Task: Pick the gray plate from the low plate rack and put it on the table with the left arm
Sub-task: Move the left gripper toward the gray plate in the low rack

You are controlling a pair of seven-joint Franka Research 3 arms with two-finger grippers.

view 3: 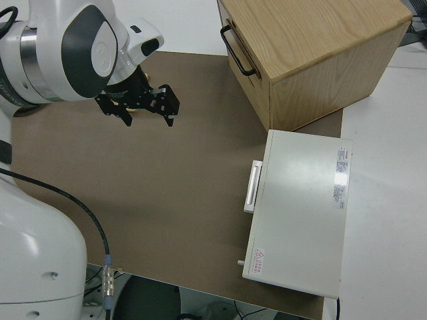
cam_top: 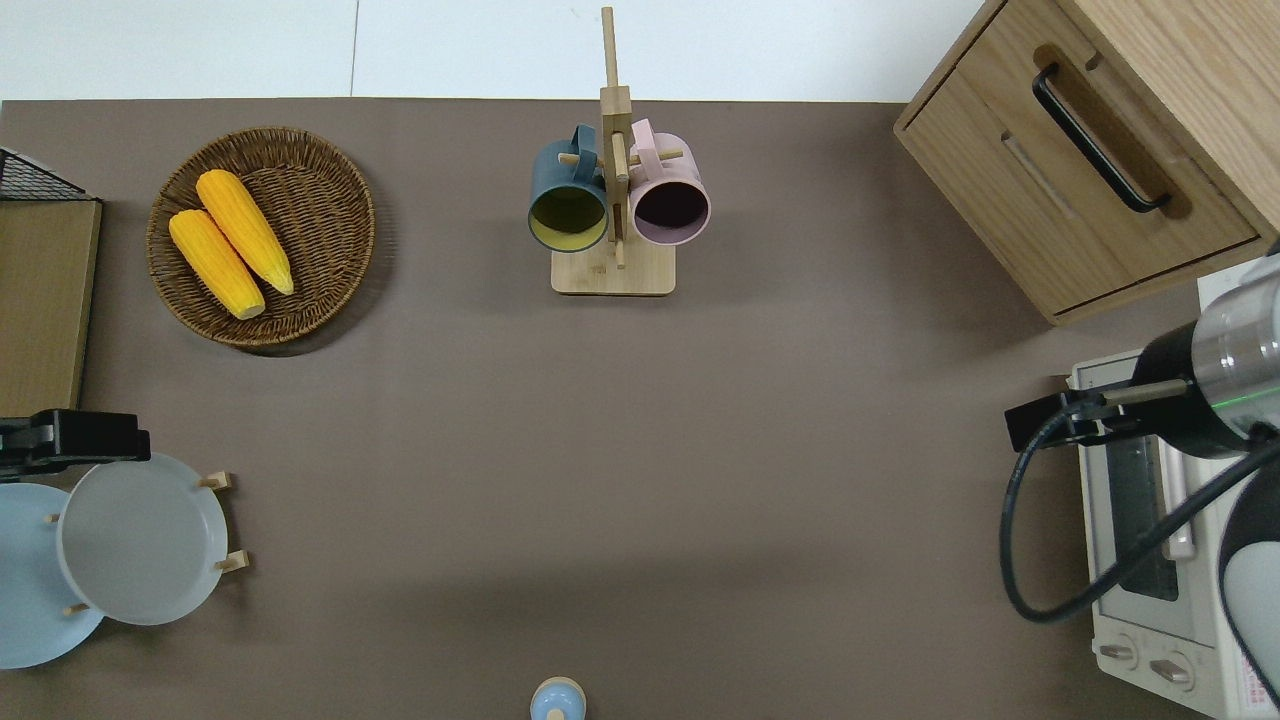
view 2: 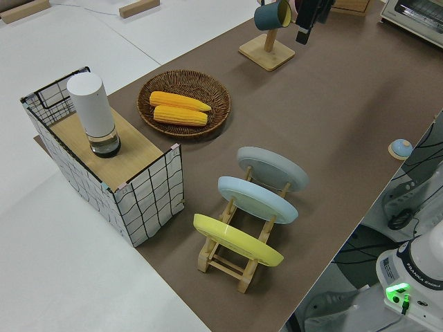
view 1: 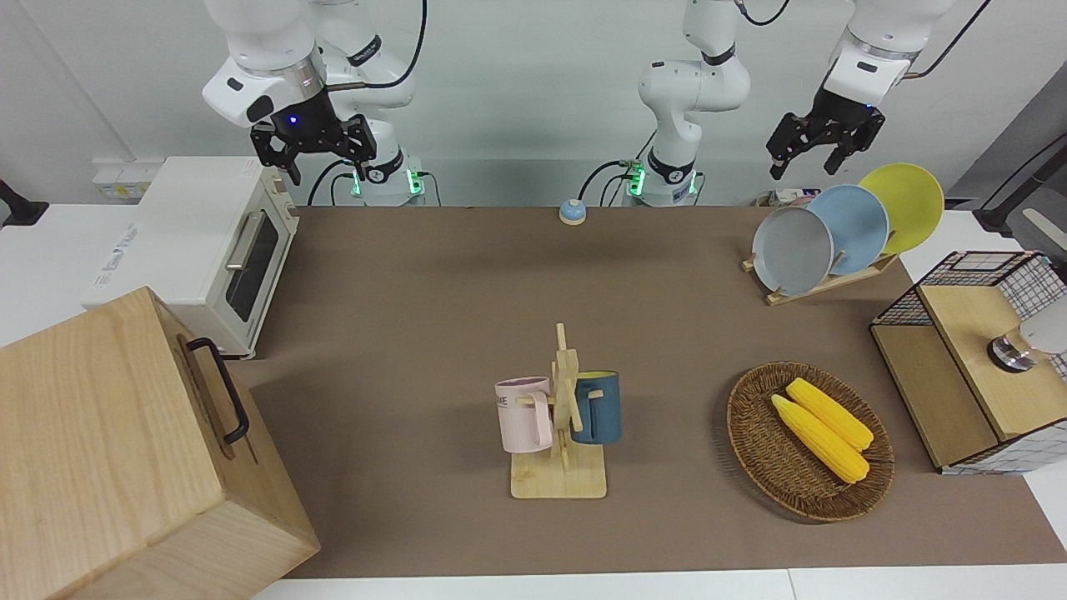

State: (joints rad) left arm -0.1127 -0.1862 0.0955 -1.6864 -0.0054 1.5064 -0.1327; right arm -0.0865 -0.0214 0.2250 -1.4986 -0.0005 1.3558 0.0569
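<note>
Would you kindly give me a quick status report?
Left gripper open, empty, over the low plate rack. Gray plate racked, untouched. Right arm parked. Nothing blocking.

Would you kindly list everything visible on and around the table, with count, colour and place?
gray plate: one, light gray, in the rack slot farthest from the robots
blue plate: one, light blue, middle slot
yellow plate: one, yellow, slot nearest the robots
plate rack: one, pale wood, left arm's end of the table
table: one, brown
basket: one, brown wicker, holding two yellow corn cobs
mug stand: one, pale wood, hung with a pink mug and a dark blue mug
toaster oven: one, white, right arm's end
wooden cabinet: one, beside the oven
wire crate: one, beside the basket
left gripper: open, over the plate rack
right gripper: parked, open
</note>
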